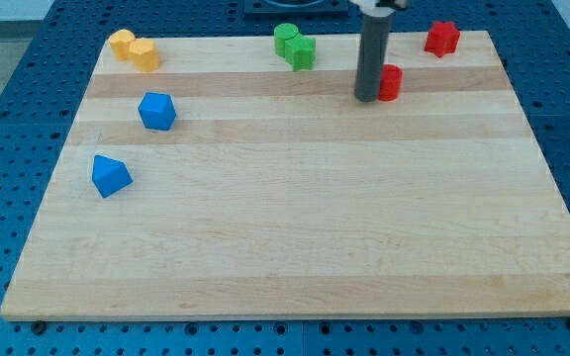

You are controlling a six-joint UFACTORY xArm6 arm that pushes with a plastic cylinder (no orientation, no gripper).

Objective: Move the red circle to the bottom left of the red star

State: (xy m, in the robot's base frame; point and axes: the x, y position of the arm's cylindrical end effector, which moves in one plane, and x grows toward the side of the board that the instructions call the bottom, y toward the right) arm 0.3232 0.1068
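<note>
The red circle (391,82) sits on the wooden board near the view's top right. My tip (366,98) touches its left side, and the rod hides the circle's left edge. The red star (442,38) sits at the board's top right corner, up and to the right of the circle, with a gap between them.
Two green blocks (294,45) touch at the top middle. Two yellow blocks (134,49) touch at the top left. A blue cube (156,111) and a blue wedge-like block (110,175) lie at the left. The board's (295,237) top edge is close behind the star.
</note>
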